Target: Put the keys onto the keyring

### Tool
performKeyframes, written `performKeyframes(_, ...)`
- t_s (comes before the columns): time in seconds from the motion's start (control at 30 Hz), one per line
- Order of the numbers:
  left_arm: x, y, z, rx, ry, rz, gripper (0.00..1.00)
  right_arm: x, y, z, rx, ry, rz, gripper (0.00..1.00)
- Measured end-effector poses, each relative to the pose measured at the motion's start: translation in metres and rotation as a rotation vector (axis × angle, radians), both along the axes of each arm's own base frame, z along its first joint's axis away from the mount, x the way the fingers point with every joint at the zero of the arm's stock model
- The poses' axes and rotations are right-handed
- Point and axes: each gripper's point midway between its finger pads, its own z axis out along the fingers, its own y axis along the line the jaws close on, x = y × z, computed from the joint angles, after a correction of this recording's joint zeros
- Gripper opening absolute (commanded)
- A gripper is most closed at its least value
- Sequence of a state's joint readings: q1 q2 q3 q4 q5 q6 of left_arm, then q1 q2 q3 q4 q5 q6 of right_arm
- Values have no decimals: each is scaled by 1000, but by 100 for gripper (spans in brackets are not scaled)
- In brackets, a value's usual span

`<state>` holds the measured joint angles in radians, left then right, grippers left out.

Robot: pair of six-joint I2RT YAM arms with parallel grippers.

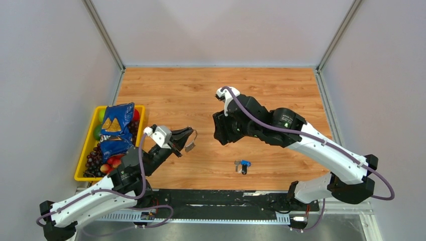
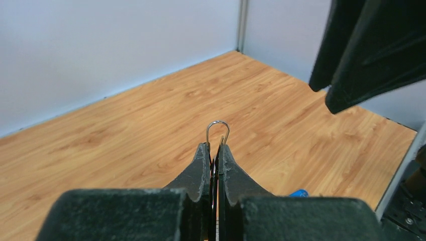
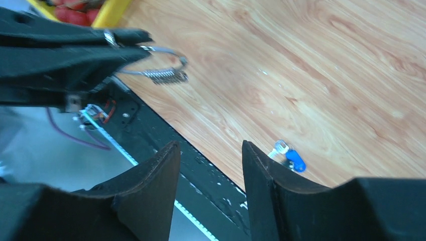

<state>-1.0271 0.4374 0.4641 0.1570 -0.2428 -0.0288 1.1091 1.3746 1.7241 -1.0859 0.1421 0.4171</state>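
Observation:
My left gripper (image 1: 187, 134) is shut on the keyring (image 1: 192, 141), a thin silver wire ring held above the table with a coiled spring on it. The ring's loop pokes out past the fingertips in the left wrist view (image 2: 217, 131) and shows in the right wrist view (image 3: 161, 64). The loose keys (image 1: 242, 165), one blue-headed, one black-headed, one silver, lie together near the table's front edge and show in the right wrist view (image 3: 290, 156). My right gripper (image 1: 221, 134) is open and empty, above the table, right of the keyring and behind the keys.
A yellow bin (image 1: 85, 150) with a blue chip bag and fruit stands at the left edge. Grey walls enclose the wooden table (image 1: 281, 95). A black rail (image 1: 221, 198) runs along the near edge.

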Motion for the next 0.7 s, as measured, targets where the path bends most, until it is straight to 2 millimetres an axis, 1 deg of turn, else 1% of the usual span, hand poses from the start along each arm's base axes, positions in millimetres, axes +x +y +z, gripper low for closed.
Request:
performKeyframes(0.07,3,5,-2,-2,14,32,0,3,-8,-13,-31,-7,-26,51)
performKeyframes(0.17,8,11,-5,-4,35,74,1,6,-19,-41,-96,-2,-72,50)
performKeyframes(0.23,11,15,-9,-2,50,101,0,7,-27,-64,-146,13,-107,50)
performKeyframes(0.27,12,16,-10,-1,58,109,0,8,-34,-83,-189,27,-135,50)
performKeyframes(0.33,13,18,-13,2,72,127,0,8,-41,-99,-220,41,-164,50)
performKeyframes(0.57,16,22,-19,-5,103,153,0,-1,-77,-173,-339,121,-293,50)
performKeyframes(0.7,16,22,-20,-9,116,157,0,-5,-92,-207,-379,164,-350,49)
